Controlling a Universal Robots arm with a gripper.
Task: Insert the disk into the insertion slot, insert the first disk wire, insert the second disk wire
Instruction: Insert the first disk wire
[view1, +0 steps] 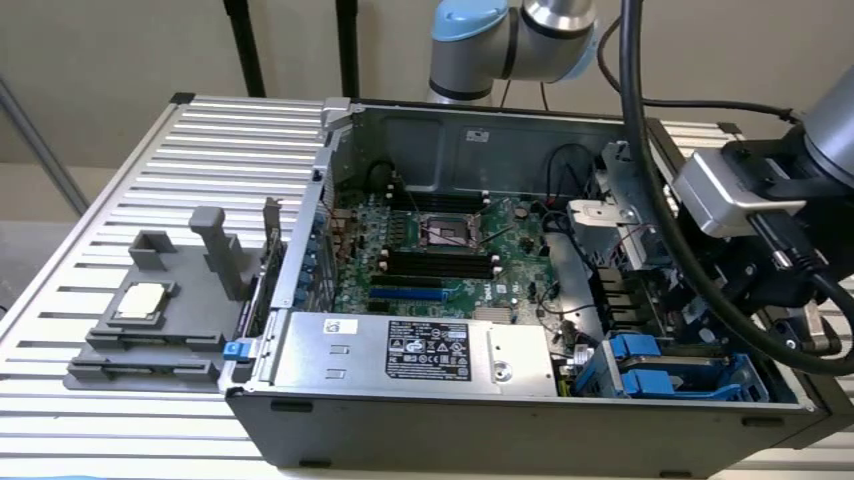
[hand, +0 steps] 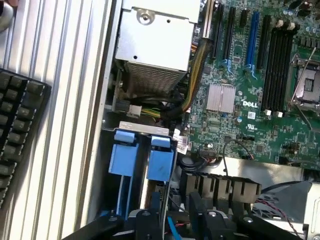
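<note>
Showing the gripper (hand: 172, 227) poised over the computer case's (view1: 534, 425) corner at the exterior view's lower right, jaws spread and pinching nothing that can be made out. The disk (hand: 160, 165), recognised by its blue carrier, sits in the insertion slot (view1: 667, 368) just ahead of the jaws, apparently seated. Its long axis runs straight from the jaws towards the power supply (hand: 155, 50). A thin blue cable (hand: 171, 231) lies between the jaws.

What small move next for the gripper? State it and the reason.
Probably a short, straight lift. The gripper hangs low over the insertion slot, right beside two blue carrier tabs, with thin wires running close by; moving sideways at this height might snag them.
</note>
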